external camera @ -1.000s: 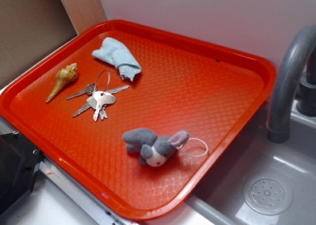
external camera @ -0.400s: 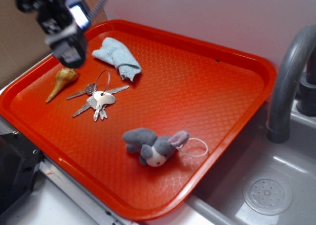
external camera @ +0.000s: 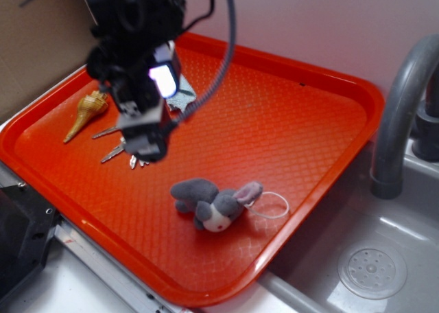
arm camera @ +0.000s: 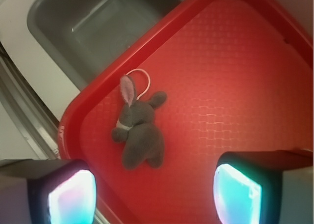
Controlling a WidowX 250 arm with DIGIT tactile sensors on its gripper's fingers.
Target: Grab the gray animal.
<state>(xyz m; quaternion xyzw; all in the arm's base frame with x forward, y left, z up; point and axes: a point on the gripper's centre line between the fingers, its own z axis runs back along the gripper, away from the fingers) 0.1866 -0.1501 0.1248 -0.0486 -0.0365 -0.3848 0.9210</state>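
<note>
The gray animal point(external camera: 211, 204) lies on its side near the front right edge of the red tray point(external camera: 288, 114), white muzzle toward the camera and its thin white loop cord point(external camera: 271, 205) trailing to the right. In the wrist view the gray animal point(arm camera: 139, 130) lies ahead of the jaws, ears pointing toward the tray rim. My gripper point(external camera: 145, 145) hangs above the tray, up and to the left of the toy, over the keys. It is open, and nothing sits between its glowing pads point(arm camera: 72, 198). In the wrist view the gripper point(arm camera: 154, 197) frames bare tray.
A bunch of keys point(external camera: 113, 150) and a tan seashell point(external camera: 86, 112) lie at the tray's left, partly hidden by the arm. A pale blue cloth point(external camera: 182, 93) peeks out behind it. A gray sink point(external camera: 370, 258) with a faucet point(external camera: 398, 114) sits to the right.
The arm has come in from the upper left and moved right and down across the tray toward the toy. The toy, keys and shell have not moved.
</note>
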